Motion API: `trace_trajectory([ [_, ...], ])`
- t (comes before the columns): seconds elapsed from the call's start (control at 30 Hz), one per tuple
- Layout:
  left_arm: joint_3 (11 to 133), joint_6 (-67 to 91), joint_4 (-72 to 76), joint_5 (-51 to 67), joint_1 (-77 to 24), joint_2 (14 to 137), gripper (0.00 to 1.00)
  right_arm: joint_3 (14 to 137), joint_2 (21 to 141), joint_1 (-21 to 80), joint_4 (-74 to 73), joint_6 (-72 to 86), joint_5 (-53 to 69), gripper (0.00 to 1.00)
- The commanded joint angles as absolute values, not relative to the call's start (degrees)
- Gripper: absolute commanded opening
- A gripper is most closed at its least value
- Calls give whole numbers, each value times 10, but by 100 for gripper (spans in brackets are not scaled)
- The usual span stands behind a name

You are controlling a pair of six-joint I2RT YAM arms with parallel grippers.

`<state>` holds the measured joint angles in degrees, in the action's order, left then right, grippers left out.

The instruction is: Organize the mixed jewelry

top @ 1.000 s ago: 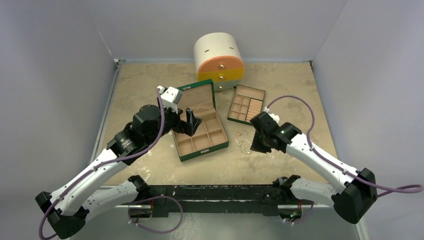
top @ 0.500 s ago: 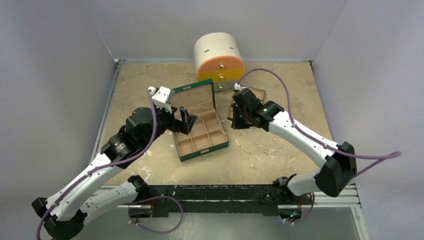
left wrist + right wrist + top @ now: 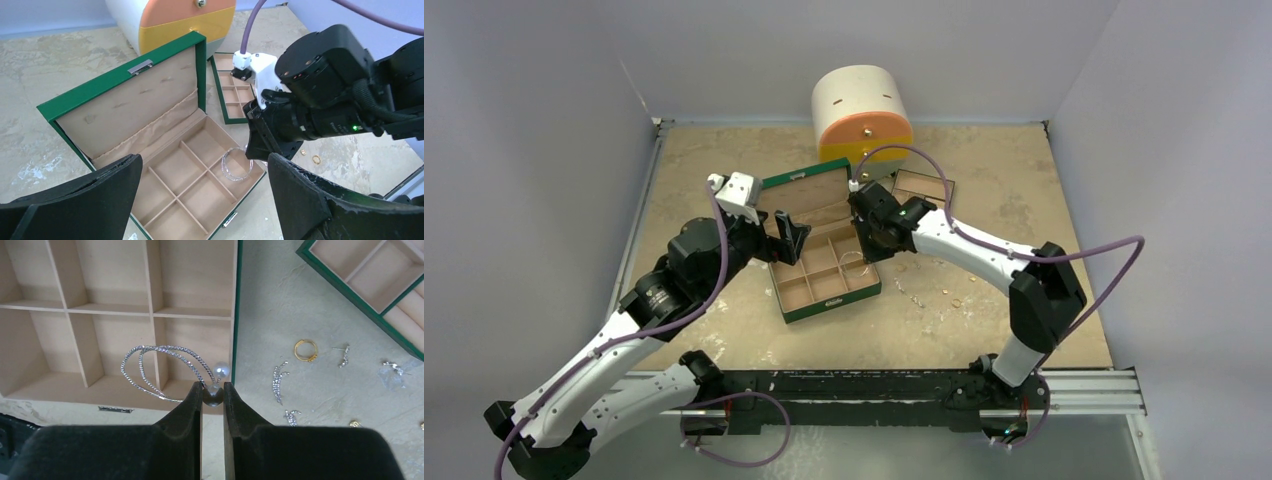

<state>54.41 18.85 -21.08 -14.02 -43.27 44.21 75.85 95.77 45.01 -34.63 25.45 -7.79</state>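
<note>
My right gripper (image 3: 213, 390) is shut on a pearl bead at one end of a silvery wire hoop (image 3: 170, 348). It holds the hoop (image 3: 854, 262) over the front right compartment of the open green box (image 3: 834, 303). In the left wrist view the hoop (image 3: 237, 178) hangs in that compartment; I cannot tell whether it touches the floor. My left gripper (image 3: 789, 240) stands wide open and empty at the box's left side. More of the mixed jewelry lies on the table right of the box: a gold ring (image 3: 305, 349) and small silvery pieces (image 3: 279, 380).
The tan divided tray (image 3: 921, 186) lies behind the right arm, beside a round white cabinet (image 3: 862, 115) with orange and yellow drawers. The box's lid (image 3: 125, 80) stands up at the back. A gold ring (image 3: 956, 302) lies front right.
My right arm has swung left from the table right of the box, past the tray, to over the box, carrying the hoop. My left gripper has drifted slightly left, still open.
</note>
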Motion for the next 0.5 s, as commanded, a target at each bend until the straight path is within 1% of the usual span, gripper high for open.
trace_trajectory([
  [0.0,547,188,-194,-154,-433,437,96,771,966,462,-333,243,-82,0],
  [0.27,547,188,-194,-153,-434,438,96,779,999,472,-332,242,-87,0],
  [0.47,547,188,-194,-154,-434,437,96,780,1014,474,-351,251,-123,0],
])
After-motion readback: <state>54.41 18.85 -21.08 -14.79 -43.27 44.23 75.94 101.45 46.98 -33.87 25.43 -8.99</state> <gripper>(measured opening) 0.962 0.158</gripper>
